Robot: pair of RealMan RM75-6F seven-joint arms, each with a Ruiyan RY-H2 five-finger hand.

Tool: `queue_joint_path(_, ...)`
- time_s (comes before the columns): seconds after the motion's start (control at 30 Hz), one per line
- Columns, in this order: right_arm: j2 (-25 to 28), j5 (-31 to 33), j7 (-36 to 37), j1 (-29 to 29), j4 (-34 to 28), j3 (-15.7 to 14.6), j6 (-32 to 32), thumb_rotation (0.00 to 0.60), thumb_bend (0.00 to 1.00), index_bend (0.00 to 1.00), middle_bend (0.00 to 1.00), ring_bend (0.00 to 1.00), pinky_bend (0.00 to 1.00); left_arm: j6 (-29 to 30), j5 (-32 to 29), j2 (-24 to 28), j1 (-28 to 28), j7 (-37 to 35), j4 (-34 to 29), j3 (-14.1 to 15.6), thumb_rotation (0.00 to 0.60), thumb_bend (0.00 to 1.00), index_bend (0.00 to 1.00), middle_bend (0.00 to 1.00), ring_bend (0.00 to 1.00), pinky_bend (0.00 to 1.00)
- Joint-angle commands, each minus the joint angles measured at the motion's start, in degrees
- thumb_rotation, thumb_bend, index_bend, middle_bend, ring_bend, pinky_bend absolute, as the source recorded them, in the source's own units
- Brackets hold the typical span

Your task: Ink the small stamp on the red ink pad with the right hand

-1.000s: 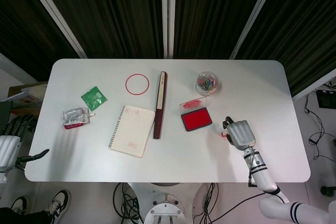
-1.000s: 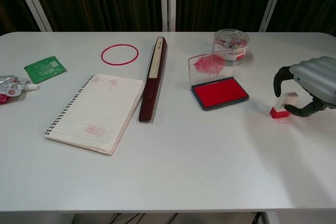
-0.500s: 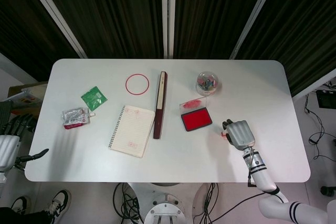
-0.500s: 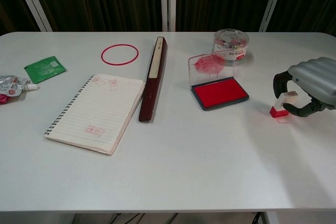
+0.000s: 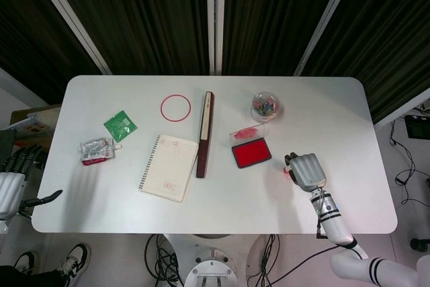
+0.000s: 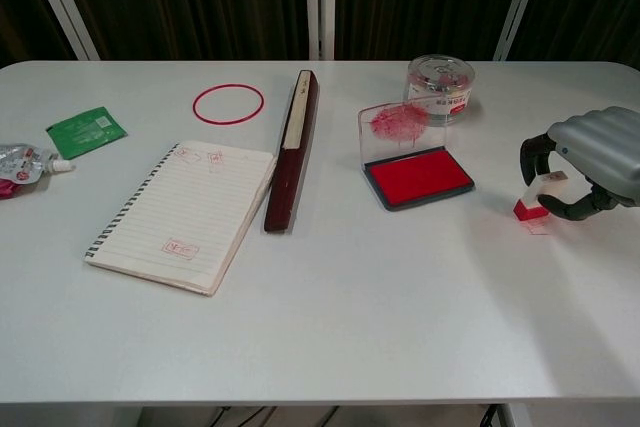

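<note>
Two hands show from the head: the right hand (image 5: pixel 306 171) curls around the small stamp (image 5: pixel 287 173), at four o'clock from the red ink pad (image 5: pixel 251 152); the left hand (image 5: pixel 15 186) hangs loose off the table's (image 5: pixel 222 199) edge, holding nothing. From the chest, fingers (image 6: pixel 533 152) pinch the tilted stamp, its red base on the table.

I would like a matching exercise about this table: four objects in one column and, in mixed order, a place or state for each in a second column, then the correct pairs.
Objects:
1. small stamp
2. red ink pad
3. notebook
4. red ring

Places or states:
A. lies open, with red stamp marks on its page
B. between the fingers of the right hand
C. far side of the table, beyond the notebook
D. clear lid standing up behind it

Pairs: 1-B, 2-D, 3-A, 4-C
</note>
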Motion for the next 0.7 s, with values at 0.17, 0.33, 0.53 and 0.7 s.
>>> queue_joint_path(0.17,0.4,-0.5,0.4,0.1,-0.9,0.2,0.7,0.600,0.34,0.57,0.49,0.87,1.00,0.0,-0.1,0.0,0.1,-0.1,0.1,0.0,0.251,0.07,0.03,0.08,0.08,0.19)
queue_joint_path(0.33,3.0,-1.4,0.3,0.9,-5.9,1.5,1.6,0.600,0.35,0.58,0.50,0.87,1.00,-0.1,-0.2,0.1,0.1,-0.3,0.3,0.0,0.248,0.07,0.03,0.08,0.08,0.19)
queue_joint_path(0.53,3.9,1.5,-3.6,5.1,-10.6,5.2,-2.5,0.600,0.35,0.59,0.51,0.88,1.00,0.0,-0.2,-0.3,0.1,-0.7,0.7,0.0,0.251,0.07,0.03,0.08,0.08,0.19)
queue_joint_path(0.7,1.8,6.6,-7.5,9.2,-11.4,7.6,-7.4,0.600,0.35,0.60,0.51,0.88,1.00,-0.4,-0.4,-0.6,0.1,-0.9,1.2,0.1,0.248,0.07,0.03,0.08,0.08,0.19)
